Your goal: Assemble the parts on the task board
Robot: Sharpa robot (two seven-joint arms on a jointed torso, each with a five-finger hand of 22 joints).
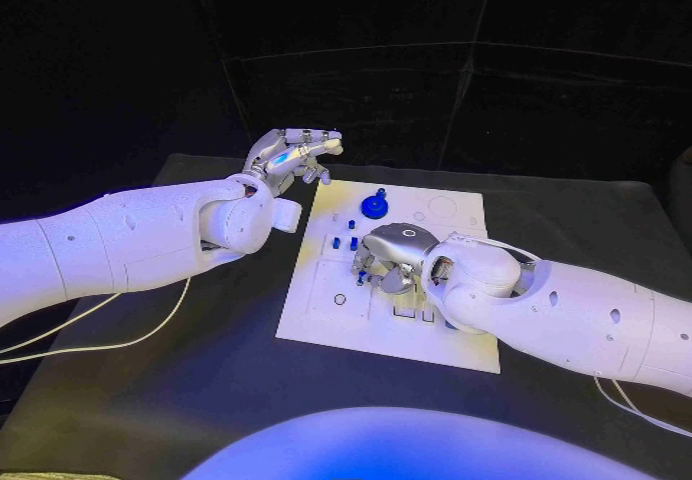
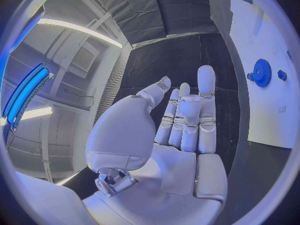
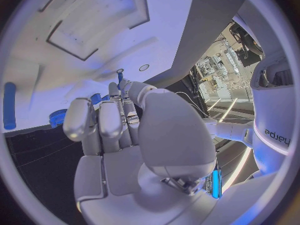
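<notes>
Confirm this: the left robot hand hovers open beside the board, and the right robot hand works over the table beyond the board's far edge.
One thing is wrong. The right robot hand is over the middle of the board, not beyond its far edge; the head view shows it. The left robot hand does hover open beside the board.

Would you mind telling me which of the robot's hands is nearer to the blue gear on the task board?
Right, narrowly. The left hand hovers open just off the task board, farther from the blue gear. The right hand sits over the board's middle, nearer the robot than the gear.
</notes>
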